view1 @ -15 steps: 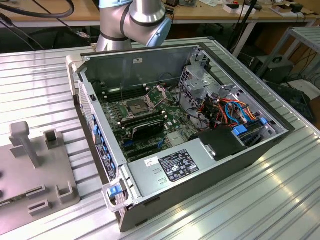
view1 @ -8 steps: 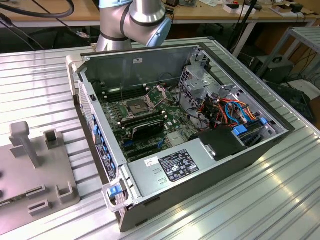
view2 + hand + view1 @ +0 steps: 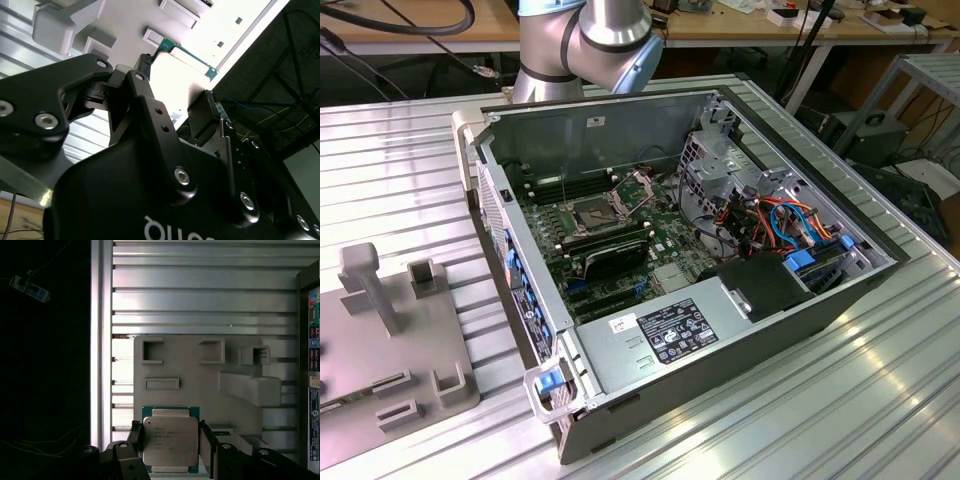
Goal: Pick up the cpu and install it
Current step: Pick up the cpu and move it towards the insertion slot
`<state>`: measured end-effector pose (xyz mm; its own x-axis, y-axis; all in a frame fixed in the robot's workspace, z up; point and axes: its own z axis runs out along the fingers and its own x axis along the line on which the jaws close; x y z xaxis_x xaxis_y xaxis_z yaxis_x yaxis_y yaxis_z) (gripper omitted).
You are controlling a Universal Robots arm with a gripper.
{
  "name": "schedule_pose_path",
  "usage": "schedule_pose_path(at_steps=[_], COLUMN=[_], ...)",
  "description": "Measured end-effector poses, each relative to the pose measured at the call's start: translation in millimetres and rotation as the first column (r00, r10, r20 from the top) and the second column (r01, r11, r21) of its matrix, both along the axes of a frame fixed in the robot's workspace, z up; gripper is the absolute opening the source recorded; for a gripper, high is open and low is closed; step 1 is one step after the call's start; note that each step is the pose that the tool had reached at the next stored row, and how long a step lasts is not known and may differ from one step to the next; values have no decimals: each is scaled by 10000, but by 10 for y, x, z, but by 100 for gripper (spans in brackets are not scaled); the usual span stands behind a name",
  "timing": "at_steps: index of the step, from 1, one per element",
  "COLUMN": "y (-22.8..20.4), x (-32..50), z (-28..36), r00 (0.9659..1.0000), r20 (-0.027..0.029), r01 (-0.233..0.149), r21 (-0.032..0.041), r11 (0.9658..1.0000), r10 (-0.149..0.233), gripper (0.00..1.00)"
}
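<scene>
The small, flat, square cpu (image 3: 170, 445), a silvery-grey metal top on a green board, lies flat-faced to the first wrist view and over the pale grey plastic fixture plate (image 3: 200, 385) with its raised brackets and blocks. The black metal gripper (image 3: 170, 426) brackets it on two opposite sides, its edges lining up with the green board's edges. I cannot tell whether the gripper squeezes the chip or merely stands against it, nor whether the chip rests on the plate or hangs just above.

In the second wrist view the gripper (image 3: 178, 78) reaches toward the same plate (image 3: 125, 22), and a thin green board edge (image 3: 187, 56) shows just past its tips (the surface beside it is washed out by glare).

In the exterior view the fixture plate (image 3: 410, 340) lies at about eight o'clock on the ribbed aluminium table (image 3: 840, 400). The open grey desktop computer case (image 3: 620, 120) fills the middle, and the silver-and-blue robot arm (image 3: 590, 40) rises at twelve o'clock behind it. Inside the case, the dark square processor socket (image 3: 592, 213) sits on the green motherboard, with its hinged metal frame (image 3: 637, 188) tilted up at the socket's two o'clock. The grey power supply box (image 3: 660, 335) lies at the socket's five o'clock.
</scene>
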<state>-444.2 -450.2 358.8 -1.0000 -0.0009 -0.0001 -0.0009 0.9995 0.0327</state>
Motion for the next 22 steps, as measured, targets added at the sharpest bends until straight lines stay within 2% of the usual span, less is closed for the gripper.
schedule_pose_path(at_steps=[11,22], y=[0,0], x=[143,229], z=[0,0], r00=[10000,10000], r20=[0,0], r01=[1,0], r21=[0,-1], r11=[10000,10000], r10=[-1,0], gripper=[55,55])
